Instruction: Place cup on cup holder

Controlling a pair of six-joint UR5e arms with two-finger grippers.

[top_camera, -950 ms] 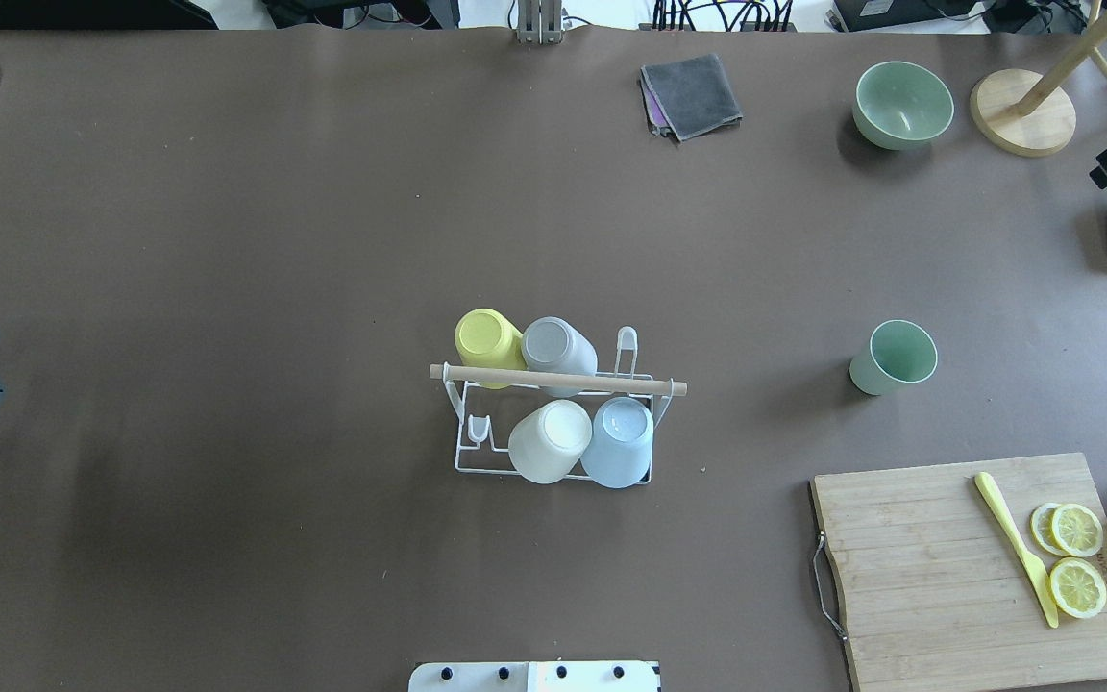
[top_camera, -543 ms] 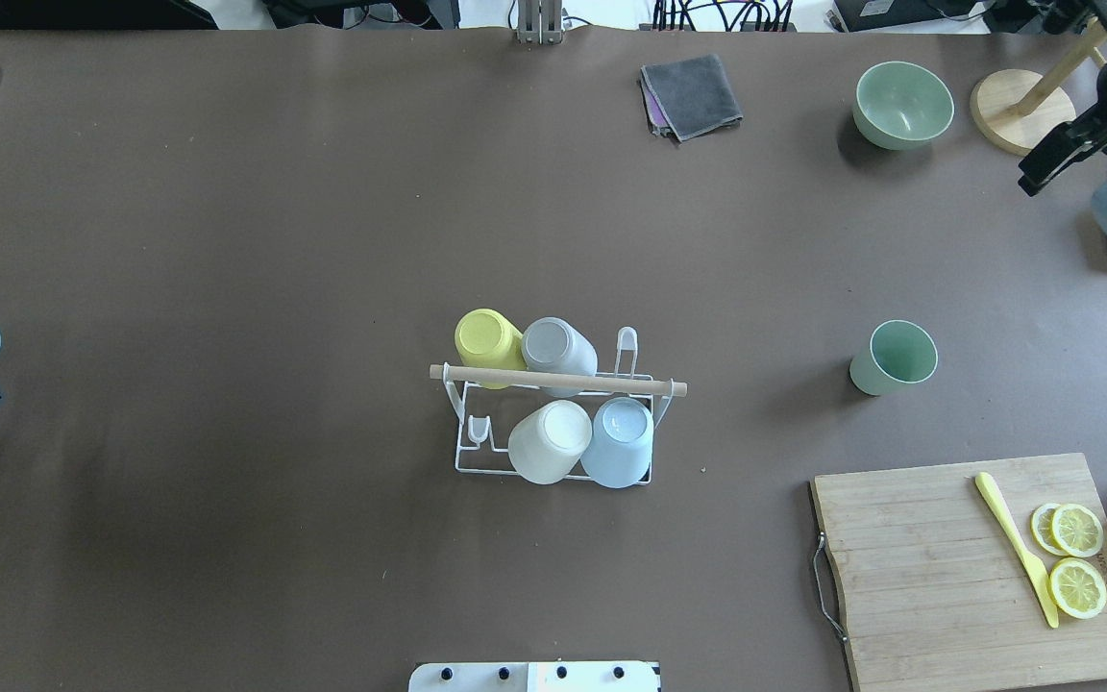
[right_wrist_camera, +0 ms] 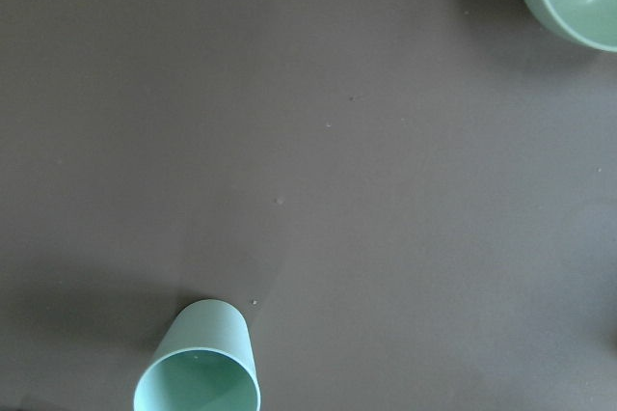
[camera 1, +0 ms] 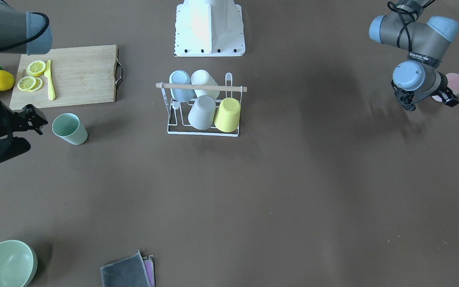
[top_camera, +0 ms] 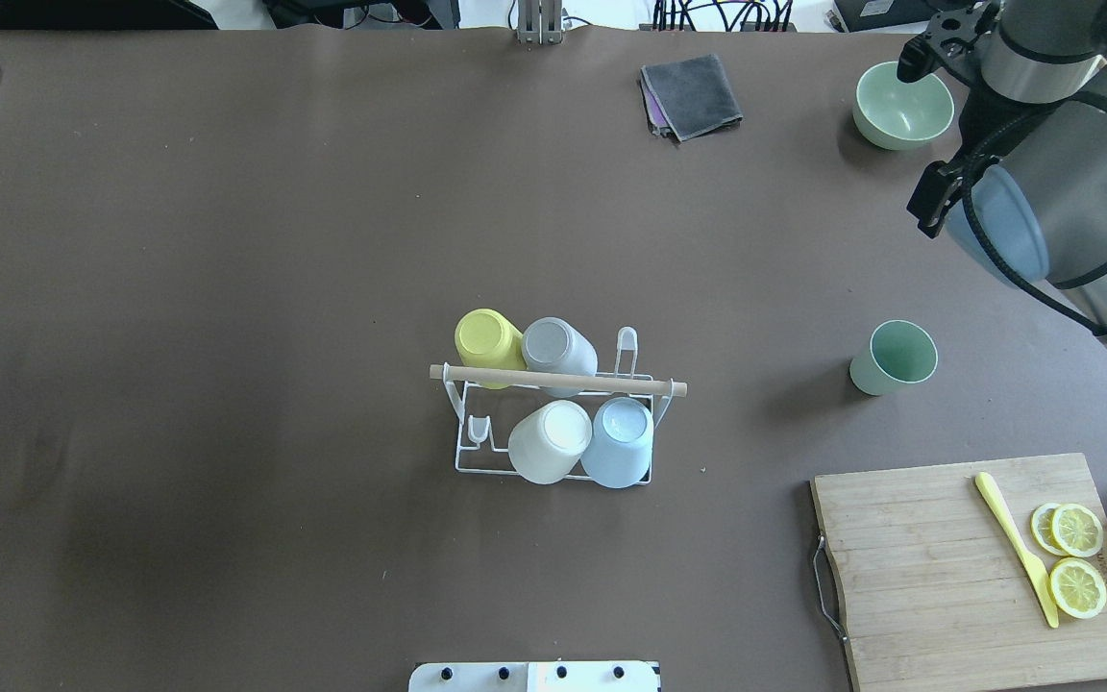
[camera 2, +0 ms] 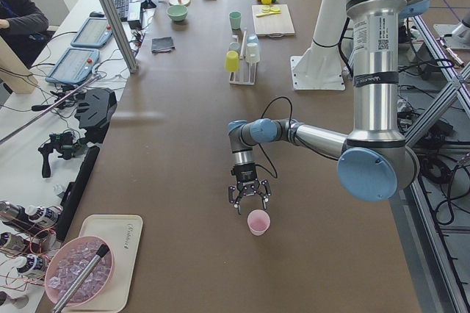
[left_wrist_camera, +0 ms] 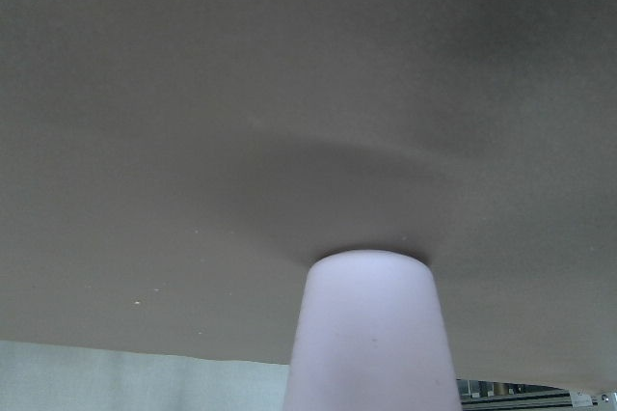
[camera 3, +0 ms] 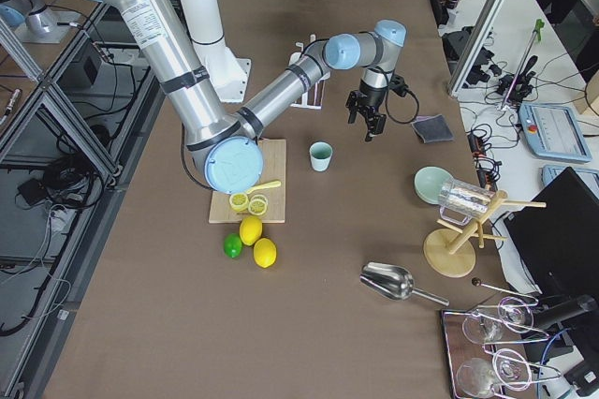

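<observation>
Four cups on cup holder, green cup upright well apart from it. Jaws spread on right gripper near green cup, left gripper beside pink cup

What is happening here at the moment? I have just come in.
Two robot arms are loading cups onto the cup holder. Four cups already sit upside down on it: yellow, grey, white and blue. Two remain on the table. The green cup stands upright, and the right gripper hangs open near it, not touching. The left gripper is open just beside the pink cup. Neither gripper holds anything.
</observation>
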